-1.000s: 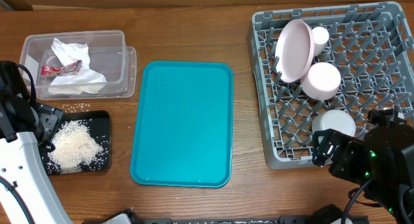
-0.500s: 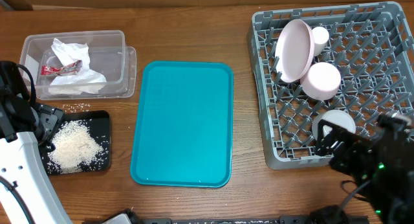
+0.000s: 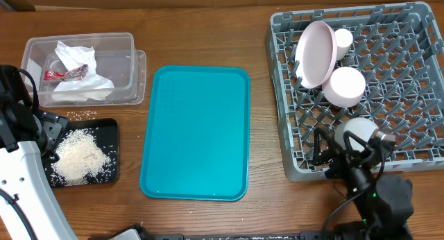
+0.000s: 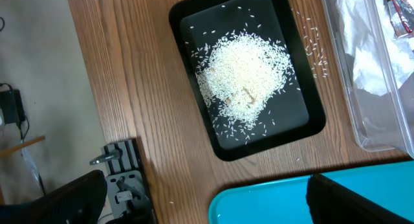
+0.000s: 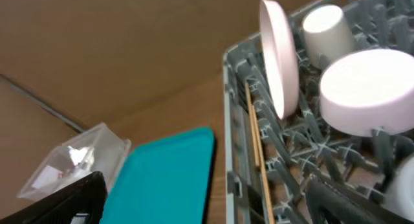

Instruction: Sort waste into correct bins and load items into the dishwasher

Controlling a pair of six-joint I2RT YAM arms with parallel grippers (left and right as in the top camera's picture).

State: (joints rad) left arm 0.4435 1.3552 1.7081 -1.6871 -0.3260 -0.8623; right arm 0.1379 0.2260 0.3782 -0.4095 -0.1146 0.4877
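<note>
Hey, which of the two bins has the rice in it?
The shallow black tray: a pile of white rice lies in it. The clear tub beside it holds crumpled napkins and a red packet instead.

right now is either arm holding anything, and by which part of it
Nothing is held. The left gripper has open, empty jaws near the black tray; the right gripper has open, empty jaws by the dish rack.

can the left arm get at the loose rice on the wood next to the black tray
Probably yes: the left tool is open, hovering by the black tray, and the loose rice lies uncovered on wood between that tray and the clear tub. Pinching tiny grains looks hard.
</note>
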